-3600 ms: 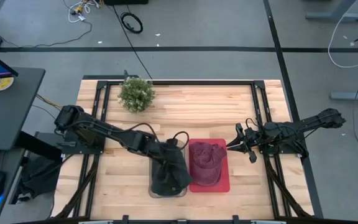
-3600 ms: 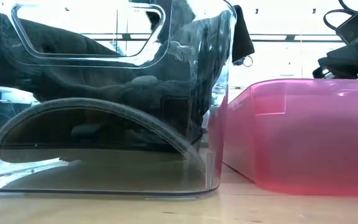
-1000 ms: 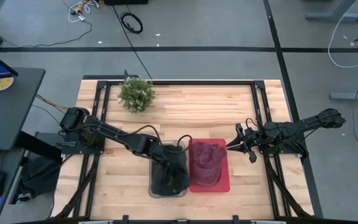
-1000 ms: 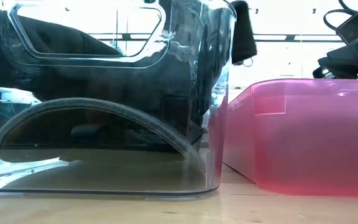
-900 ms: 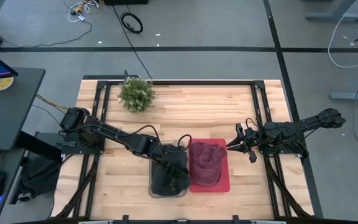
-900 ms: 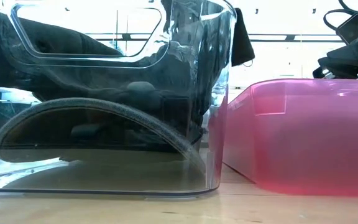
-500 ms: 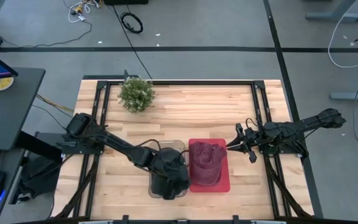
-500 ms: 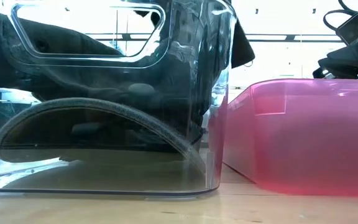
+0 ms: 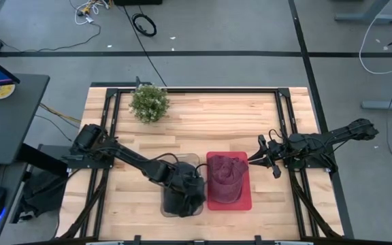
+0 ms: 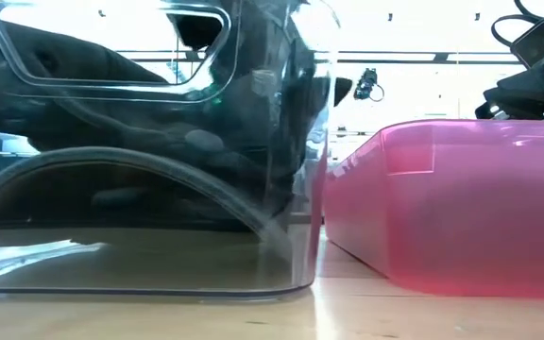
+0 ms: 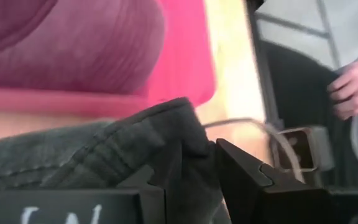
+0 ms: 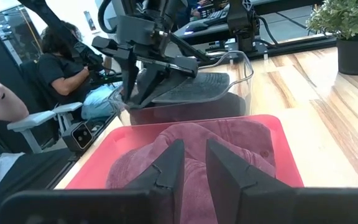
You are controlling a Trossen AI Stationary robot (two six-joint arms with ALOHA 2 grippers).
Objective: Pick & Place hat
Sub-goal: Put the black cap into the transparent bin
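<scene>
From above, a pale wooden-slat table (image 9: 203, 116) in a black metal frame carries a small potted plant (image 9: 148, 102) with bushy green leaves near the far left corner, a clear plastic bin (image 9: 182, 184) and, just to its right, a red plastic tray (image 9: 244, 199). A dark grey hat (image 9: 182, 194) fills the clear bin, and a maroon hat (image 9: 226, 177) of soft, crumpled fabric sits in the red tray. The left arm reaches from the table's left edge diagonally down into the clear bin, its left gripper (image 9: 190, 185) low over the dark hat; the right gripper (image 9: 254, 158) waits just beside the tray's far right corner, pointing at it. At table height, the clear bin shows glossy rounded walls with a cut-out handle, and the dark hat's stiff curved brim (image 10: 130, 170) arches across the inside above the bin floor, with folded dark cloth piled over it; the red tray's translucent pink wall stands just to the right. In the left wrist view, the dark fingers (image 11: 253, 180) clamp a fold of the dark hat's coarse, stitched fabric between them, the maroon hat and red tray beyond, and a person's hand (image 11: 353, 87) past the table edge. In the right wrist view, the right gripper's fingers (image 12: 166, 165) stand a narrow way apart with nothing between them, above the maroon hat, with the left arm in the bin beyond.
</scene>
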